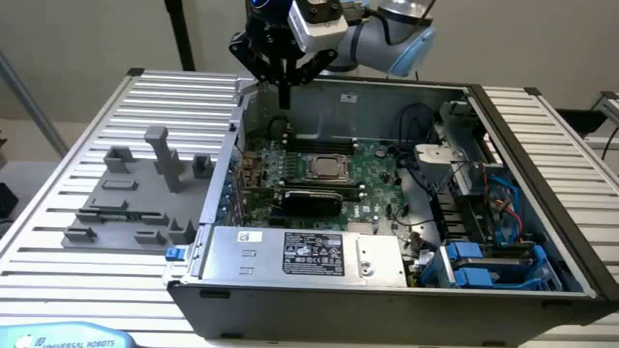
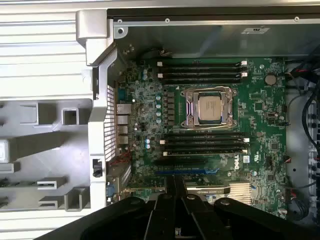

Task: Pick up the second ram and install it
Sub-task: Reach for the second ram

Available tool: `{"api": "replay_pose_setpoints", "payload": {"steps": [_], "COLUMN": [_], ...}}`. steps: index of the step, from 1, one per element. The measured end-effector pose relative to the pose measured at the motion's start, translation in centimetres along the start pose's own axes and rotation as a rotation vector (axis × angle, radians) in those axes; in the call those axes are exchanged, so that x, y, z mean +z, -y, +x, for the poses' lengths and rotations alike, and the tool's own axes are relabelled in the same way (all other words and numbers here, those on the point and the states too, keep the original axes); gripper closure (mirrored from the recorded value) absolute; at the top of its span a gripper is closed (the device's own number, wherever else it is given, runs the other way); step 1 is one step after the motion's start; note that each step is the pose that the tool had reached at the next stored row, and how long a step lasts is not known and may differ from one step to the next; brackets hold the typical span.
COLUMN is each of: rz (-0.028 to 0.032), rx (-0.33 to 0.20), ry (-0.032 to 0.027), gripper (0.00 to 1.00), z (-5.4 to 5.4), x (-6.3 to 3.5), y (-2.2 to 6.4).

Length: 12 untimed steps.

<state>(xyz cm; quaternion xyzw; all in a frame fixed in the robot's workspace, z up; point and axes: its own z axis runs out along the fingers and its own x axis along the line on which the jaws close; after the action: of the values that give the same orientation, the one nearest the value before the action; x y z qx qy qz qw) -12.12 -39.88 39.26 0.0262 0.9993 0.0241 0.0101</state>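
My gripper (image 1: 285,104) hangs above the inside of the open computer case (image 1: 464,90), over the motherboard. Its fingers are shut, pressed into one thin dark stick, and I see nothing between them. In the wrist view the gripper (image 2: 175,179) points at the green motherboard (image 2: 260,107), just short of the lower memory slots (image 2: 205,142). A slim dark strip (image 1: 121,214) lies in a slot of the grey fixture (image 1: 97,196) on the exterior view's left. It may be the second ram, but I cannot tell.
The processor socket (image 2: 209,106) sits between two banks of memory slots, the upper bank (image 2: 200,70) near the case's back wall. A power supply (image 1: 309,254) fills the case front, with blue drive bays (image 1: 488,264) and cables at the exterior view's right. The ribbed table (image 1: 58,159) surrounds the fixture.
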Motion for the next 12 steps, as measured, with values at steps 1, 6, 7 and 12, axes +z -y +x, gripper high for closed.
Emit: {"api": "replay_pose_setpoints", "payload": {"steps": [1,6,7,12], "rz": [0.0,0.0,0.0,0.0], "rx": [0.0,-0.002,-0.002,-0.002], "ry": [0.0,-0.0001,-0.0001,-0.0001], "gripper": [0.89,0.89,0.89,0.89], "z": [0.0,0.0,0.0,0.0], "x": [0.0,0.0,0.0,0.0], "y": [0.0,0.0,0.0,0.0]}}
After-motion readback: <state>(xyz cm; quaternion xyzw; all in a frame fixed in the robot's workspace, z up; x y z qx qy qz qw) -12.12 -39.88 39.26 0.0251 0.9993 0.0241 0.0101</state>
